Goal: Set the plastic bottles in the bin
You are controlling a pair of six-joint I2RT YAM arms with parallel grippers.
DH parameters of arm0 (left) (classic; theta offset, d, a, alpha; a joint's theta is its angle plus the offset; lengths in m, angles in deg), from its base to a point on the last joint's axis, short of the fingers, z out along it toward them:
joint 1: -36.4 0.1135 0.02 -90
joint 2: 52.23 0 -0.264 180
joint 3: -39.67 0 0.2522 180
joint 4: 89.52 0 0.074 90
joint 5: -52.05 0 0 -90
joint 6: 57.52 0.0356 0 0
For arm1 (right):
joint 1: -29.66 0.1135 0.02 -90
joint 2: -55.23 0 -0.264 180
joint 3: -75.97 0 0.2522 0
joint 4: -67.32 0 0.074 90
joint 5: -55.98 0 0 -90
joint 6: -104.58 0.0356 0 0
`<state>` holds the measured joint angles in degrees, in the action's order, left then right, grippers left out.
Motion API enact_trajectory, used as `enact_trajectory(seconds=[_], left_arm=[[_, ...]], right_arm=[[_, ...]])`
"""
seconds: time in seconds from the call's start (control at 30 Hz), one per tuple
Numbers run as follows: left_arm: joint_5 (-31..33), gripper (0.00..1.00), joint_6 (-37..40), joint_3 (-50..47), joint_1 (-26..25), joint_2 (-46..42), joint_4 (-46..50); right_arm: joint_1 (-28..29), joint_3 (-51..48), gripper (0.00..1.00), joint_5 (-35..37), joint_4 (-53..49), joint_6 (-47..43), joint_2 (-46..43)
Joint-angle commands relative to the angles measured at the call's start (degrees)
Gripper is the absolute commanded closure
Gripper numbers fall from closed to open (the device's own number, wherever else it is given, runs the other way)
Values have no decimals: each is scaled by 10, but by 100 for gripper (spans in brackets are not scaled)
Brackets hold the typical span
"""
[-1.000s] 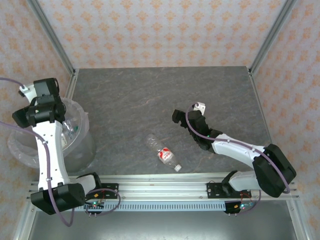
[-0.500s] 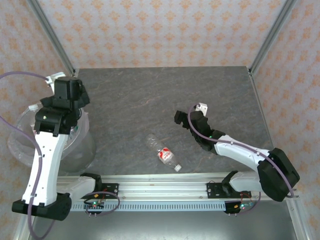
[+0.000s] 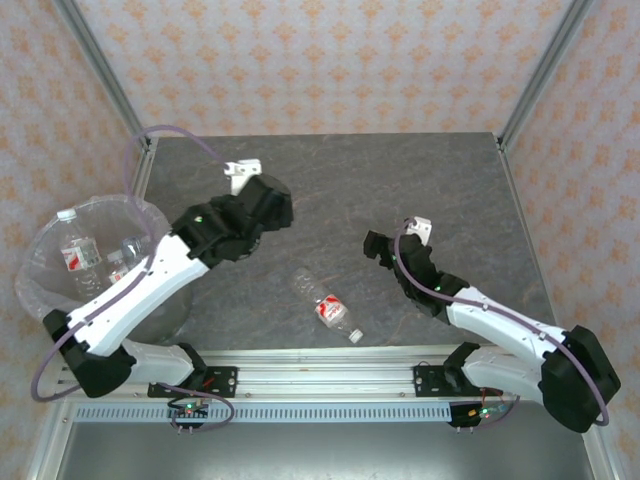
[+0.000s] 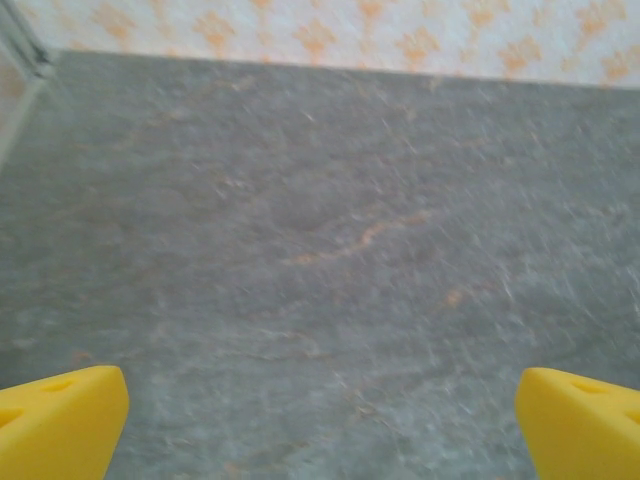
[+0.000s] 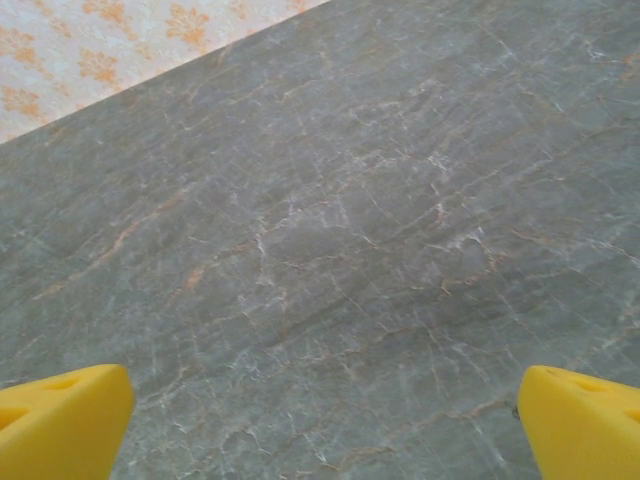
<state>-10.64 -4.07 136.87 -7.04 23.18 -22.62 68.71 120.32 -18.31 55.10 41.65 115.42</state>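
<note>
Bin [image 3: 35, 285] sits off the table's [image 3: 400, 180] left edge, bottles [image 3: 75, 252] inside; lone bottle [image 3: 326, 305] lies near the front, between left gripper [image 3: 268, 206] and right gripper [image 3: 381, 245].

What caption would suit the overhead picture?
Left gripper and right gripper, both open, flank one bottle lying on the table; other bottles sit in the bin.

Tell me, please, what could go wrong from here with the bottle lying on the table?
1. The bottle lies on its side between both arms; if the left end effector and right end effector, both open, go for it together, they may collide.
2. Being round, it may roll away when nudged.
3. The left arm runs close by the bin; swinging back could bump it.
</note>
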Motion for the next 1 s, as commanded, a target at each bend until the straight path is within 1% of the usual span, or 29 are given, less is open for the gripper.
enact_trajectory(seconds=[0.0,0.1,0.23,0.33,0.4,0.5,0.57,0.7,0.77,0.83,0.87,0.97], left_arm=[[-28,0,-109,-27,-17,9,-4],[-98,0,-155,-81,-18,-1,-19],[-137,0,-226,-149,-21,-30,-15],[-186,0,-277,-209,-29,-45,-45],[-202,0,-299,-227,-36,-39,-54],[-220,0,-308,-224,-49,-14,-67],[-211,0,-316,-221,-68,2,-82],[-212,0,-360,-236,-99,38,-137],[-236,0,-383,-237,-110,75,-160],[-265,0,-388,-218,-111,115,-157],[-269,0,-388,-203,-113,134,-146],[-251,0,-402,-179,-124,162,-135]], right_arm=[[-4,-10,1,23,-30,7,-20],[-3,-26,1,28,-30,13,-31],[-3,-47,1,30,-21,28,-41],[-4,-56,1,29,-16,30,-46],[-4,-61,1,28,-14,28,-49],[-3,-68,1,25,-8,27,-52],[-3,-73,1,18,-1,27,-56],[-3,-86,1,11,15,30,-62],[-3,-94,1,9,20,32,-66],[-3,-101,1,10,23,38,-75],[-4,-107,1,10,25,42,-81],[-3,-121,1,6,27,49,-105]])
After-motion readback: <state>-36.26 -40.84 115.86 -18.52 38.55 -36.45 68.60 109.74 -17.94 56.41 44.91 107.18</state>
